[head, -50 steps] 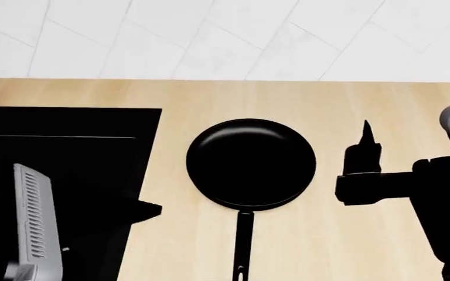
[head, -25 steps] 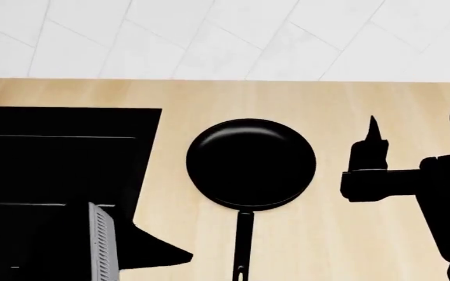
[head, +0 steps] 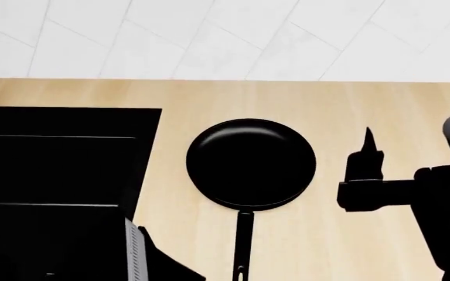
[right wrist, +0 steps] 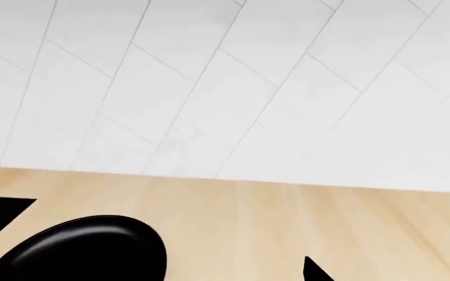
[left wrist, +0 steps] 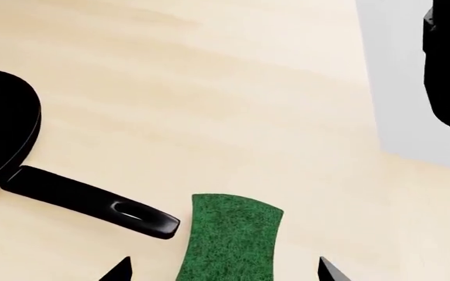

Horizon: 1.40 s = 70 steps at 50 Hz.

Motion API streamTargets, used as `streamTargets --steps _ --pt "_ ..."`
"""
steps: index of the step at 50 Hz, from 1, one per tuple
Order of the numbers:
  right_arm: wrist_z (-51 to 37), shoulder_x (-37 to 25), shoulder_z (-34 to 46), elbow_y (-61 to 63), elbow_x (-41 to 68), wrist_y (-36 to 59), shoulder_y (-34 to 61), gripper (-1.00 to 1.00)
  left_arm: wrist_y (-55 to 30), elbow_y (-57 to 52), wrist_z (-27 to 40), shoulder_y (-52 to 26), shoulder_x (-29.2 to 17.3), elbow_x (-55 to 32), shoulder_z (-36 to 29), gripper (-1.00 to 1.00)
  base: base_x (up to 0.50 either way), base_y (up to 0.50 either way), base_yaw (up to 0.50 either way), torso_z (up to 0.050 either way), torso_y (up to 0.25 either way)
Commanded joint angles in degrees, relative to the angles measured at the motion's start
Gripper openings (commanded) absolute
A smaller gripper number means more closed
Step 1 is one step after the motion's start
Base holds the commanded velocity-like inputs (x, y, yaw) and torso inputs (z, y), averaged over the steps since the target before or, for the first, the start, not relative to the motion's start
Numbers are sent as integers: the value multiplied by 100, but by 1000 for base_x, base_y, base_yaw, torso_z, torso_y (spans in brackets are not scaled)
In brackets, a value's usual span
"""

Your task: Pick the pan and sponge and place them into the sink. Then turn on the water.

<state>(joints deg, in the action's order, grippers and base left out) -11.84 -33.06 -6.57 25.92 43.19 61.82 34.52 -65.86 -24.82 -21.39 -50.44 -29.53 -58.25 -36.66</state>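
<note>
The left gripper (left wrist: 223, 270) hovered over the sponge (left wrist: 231, 239), its two dark fingertips (left wrist: 119, 270) set wide apart on either side of the green scouring face — spread, holding nothing, and seemingly lined up so the fingers could come down along the sponge's wavy long sides. The sponge lay flat on the pale wooden counter (left wrist: 209, 88), just beside the holed end of the pan's handle (left wrist: 92, 200) but not touching it. In the head view the sponge itself was out of sight.

The pan (head: 251, 163) sat upright on the counter, round and matte black, its thin handle pointing back toward the robot. The sink (head: 61, 158) lay to its left, a dark rectangular basin sunk into the wood, near the pan but apart from it. Neither pan nor sponge was in the basin yet, so the task looked barely begun.

The right gripper (head: 368, 143) hung to the right of the pan, clear of its rim, pointing toward the white tiled wall (head: 225, 35) — probably waiting for the pan. Only one pointed fingertip showed, so whether it was spread or closed could not be told
</note>
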Motion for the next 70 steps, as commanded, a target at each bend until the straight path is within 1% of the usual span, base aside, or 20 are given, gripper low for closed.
streamTargets --steps 1,8,11,23,29,31,34,39,61,62,70 --pt "19 -4 25 -41 -11 -61 -71 100 175 450 -308 -59 106 329 -355 100 0 0 0 0 0" --pt "20 -5 29 -56 -14 -92 -123 100 317 854 -560 -189 271 588 -636 100 0 0 0 0 0" --pt "30 -10 40 -83 -17 -104 -118 100 349 944 -680 -191 257 695 -804 100 0 0 0 0 0" --pt "44 -3 28 -113 -8 -163 -228 100 550 1340 -872 -200 432 839 -969 100 0 0 0 0 0" --pt "96 -4 61 -186 -52 -261 -299 100 545 1458 -929 -279 562 867 -1061 100 0 0 0 0 0" --pt "103 58 40 -240 -22 -289 -295 100 589 1614 -933 -313 681 901 -1069 100 0 0 0 0 0" --pt "149 78 156 -328 -122 -399 -303 100 613 1641 -977 -281 716 937 -1165 100 0 0 0 0 0" --pt "170 98 130 -377 -147 -499 -416 100 727 1798 -1037 -165 790 998 -1265 100 0 0 0 0 0" --pt "213 108 139 -518 -189 -663 -505 100 558 1559 -920 89 825 850 -1469 100 0 0 -1 0 0" --pt "207 104 128 -511 -181 -659 -504 100 510 1524 -899 90 816 794 -1440 -100 0 -3 -3 0 0" --pt "182 107 122 -509 -180 -672 -522 100 335 1236 -766 130 796 630 -1439 -100 0 0 0 0 0"
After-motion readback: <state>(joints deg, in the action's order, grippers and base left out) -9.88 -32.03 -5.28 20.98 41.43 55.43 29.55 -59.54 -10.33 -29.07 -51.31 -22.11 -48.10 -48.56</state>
